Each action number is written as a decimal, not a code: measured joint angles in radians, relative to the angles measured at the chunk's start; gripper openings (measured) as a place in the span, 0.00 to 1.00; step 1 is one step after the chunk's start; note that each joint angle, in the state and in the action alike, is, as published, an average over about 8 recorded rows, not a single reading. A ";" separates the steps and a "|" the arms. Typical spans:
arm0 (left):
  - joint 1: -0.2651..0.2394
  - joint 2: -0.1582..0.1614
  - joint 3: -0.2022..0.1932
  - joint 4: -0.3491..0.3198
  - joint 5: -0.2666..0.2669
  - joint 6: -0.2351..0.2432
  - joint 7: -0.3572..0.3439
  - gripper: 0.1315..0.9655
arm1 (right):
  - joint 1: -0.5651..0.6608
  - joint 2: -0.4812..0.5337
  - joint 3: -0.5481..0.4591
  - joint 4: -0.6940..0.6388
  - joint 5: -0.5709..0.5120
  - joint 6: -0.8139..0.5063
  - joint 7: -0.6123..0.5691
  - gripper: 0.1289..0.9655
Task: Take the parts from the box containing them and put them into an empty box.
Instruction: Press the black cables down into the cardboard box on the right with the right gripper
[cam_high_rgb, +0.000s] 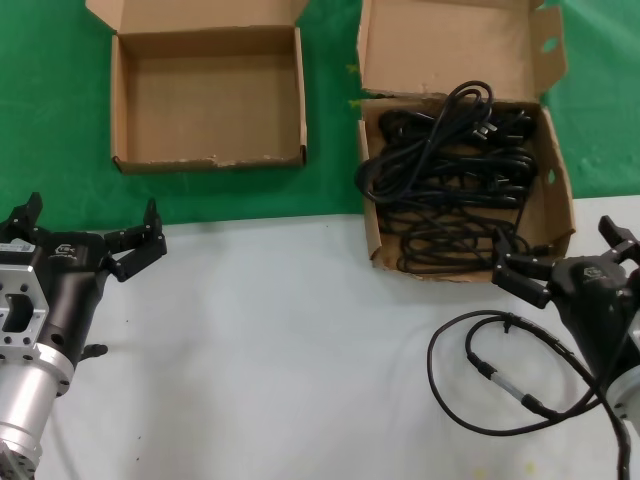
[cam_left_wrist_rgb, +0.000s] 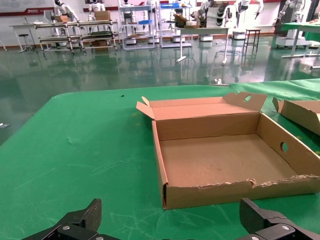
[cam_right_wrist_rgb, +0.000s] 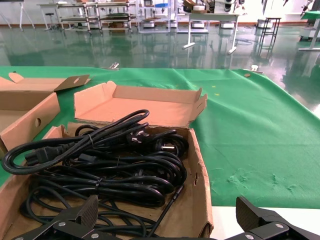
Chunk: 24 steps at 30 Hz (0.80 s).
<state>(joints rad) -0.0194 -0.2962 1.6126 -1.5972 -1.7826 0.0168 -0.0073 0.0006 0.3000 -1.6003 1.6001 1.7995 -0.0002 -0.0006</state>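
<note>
Right gripper (cam_high_rgb: 570, 262) nearest, jaws spread, hovering at full box (cam_high_rgb: 465, 185) front edge. Power cords (cam_high_rgb: 450, 170) all inside. Empty box (cam_high_rgb: 208, 95) bare. Left gripper (cam_high_rgb: 85, 235) spread, idle. Nothing transferred yet.

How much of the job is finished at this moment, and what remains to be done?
Nothing looks done yet: the empty box holds no cords, and all the power cords lie piled in the larger box. Nothing is in hand: the left pincer is open over the white surface, near the empty box, and the right pincer is open at the front edge of the larger box. Every cord is left to move.
</note>
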 joint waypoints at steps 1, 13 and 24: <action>0.000 0.000 0.000 0.000 0.000 0.000 0.000 1.00 | 0.000 0.000 0.000 0.000 0.000 0.000 0.000 1.00; 0.000 0.000 0.000 0.000 0.000 0.000 0.000 1.00 | 0.000 0.000 0.000 0.000 0.000 0.000 0.000 1.00; 0.000 0.000 0.000 0.000 0.000 0.000 0.000 1.00 | 0.000 0.000 0.000 0.000 0.000 0.000 0.000 1.00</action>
<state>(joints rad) -0.0194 -0.2962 1.6126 -1.5972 -1.7826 0.0168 -0.0073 0.0006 0.3000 -1.6003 1.6001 1.7995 -0.0002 -0.0006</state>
